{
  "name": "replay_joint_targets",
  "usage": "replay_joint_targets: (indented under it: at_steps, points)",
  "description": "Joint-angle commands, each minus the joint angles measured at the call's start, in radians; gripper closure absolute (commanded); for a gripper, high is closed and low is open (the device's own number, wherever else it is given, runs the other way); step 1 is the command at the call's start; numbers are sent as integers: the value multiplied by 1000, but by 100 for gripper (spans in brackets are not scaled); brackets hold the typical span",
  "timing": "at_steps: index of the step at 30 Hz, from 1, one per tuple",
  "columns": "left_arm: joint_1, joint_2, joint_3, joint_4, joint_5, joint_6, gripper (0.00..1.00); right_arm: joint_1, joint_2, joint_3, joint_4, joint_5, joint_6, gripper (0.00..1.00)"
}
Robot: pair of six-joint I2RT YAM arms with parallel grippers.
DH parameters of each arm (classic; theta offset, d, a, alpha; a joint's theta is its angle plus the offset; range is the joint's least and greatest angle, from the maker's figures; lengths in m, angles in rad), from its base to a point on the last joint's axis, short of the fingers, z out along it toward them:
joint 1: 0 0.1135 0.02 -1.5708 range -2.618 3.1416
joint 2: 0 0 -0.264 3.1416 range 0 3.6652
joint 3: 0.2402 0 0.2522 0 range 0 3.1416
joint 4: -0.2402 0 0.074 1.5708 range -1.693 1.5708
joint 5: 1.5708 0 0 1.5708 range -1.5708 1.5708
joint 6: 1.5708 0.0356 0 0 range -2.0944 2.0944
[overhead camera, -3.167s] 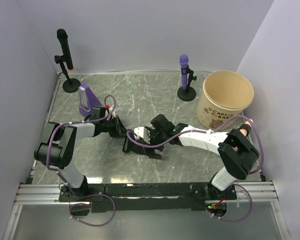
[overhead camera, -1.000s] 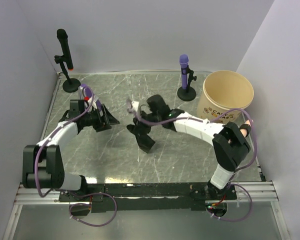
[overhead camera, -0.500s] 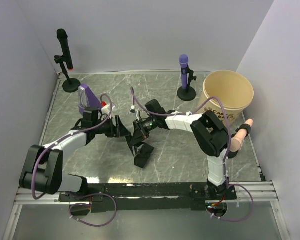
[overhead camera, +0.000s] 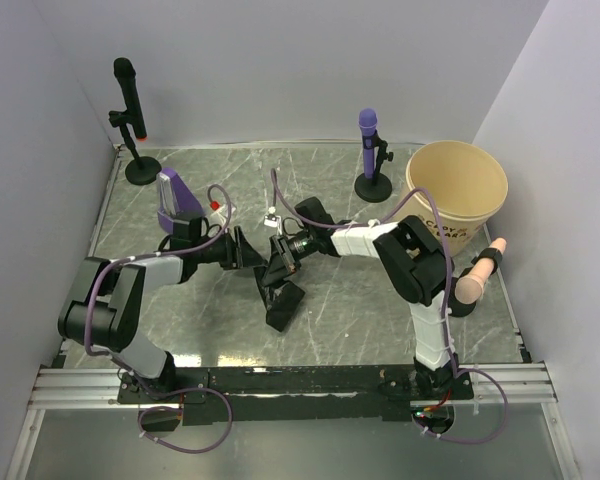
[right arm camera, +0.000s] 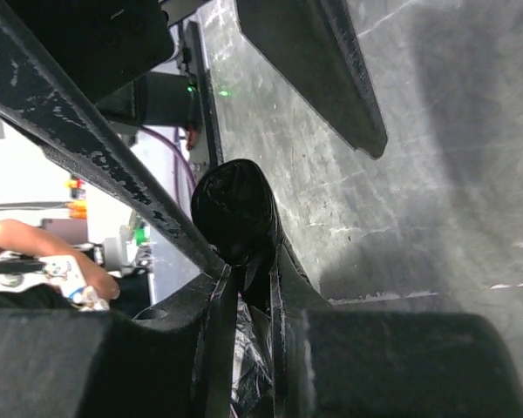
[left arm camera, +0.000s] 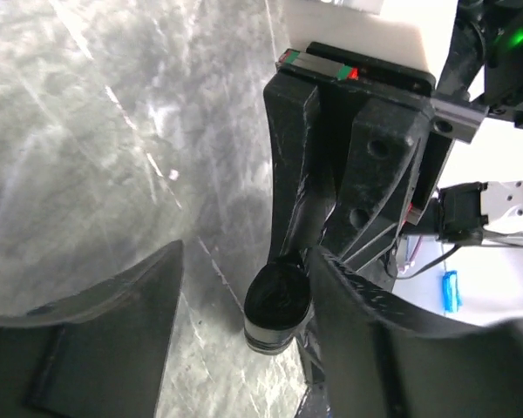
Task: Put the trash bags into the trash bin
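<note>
A black roll of trash bags (left arm camera: 279,305) sits pinched in my right gripper (right arm camera: 248,272), which is shut on the film just below the roll (right arm camera: 234,209). Loose black film (overhead camera: 286,303) hangs from it down to the table. My left gripper (left arm camera: 244,254) is open and straddles the roll. Its right finger (left arm camera: 383,340) is close beside the roll and its left finger (left arm camera: 105,340) stands well apart. In the top view the two grippers meet mid-table, left (overhead camera: 246,252) against right (overhead camera: 277,266). The tan trash bin (overhead camera: 458,180) stands at the far right, upright, nothing showing inside.
A purple microphone on a black round base (overhead camera: 372,187) stands just left of the bin. A black microphone on its stand (overhead camera: 130,100) is in the far left corner. A purple block (overhead camera: 169,198) sits behind the left arm. Walls close in on the left, back and right.
My left gripper has moved right until it straddles the roll, and its jaws have opened. My right gripper has reached left and shut on the bags.
</note>
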Motion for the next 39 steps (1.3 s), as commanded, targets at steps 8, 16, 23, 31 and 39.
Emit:
replay_joint_targets:
  at_steps: [8,16,23,31,39]
  points:
    - [-18,75,11,149,126,-159,51,-32,49,83,181,-10,119,100]
    - [-9,135,45,144,108,-189,81,-58,10,31,100,54,90,46]
    - [-7,163,59,186,131,-232,81,-89,-70,-59,78,-22,52,23]
    - [7,160,89,108,169,-193,82,-90,-90,-95,34,-155,-36,21]
    - [5,123,71,88,178,-166,58,-78,-113,-93,-15,-283,-129,14]
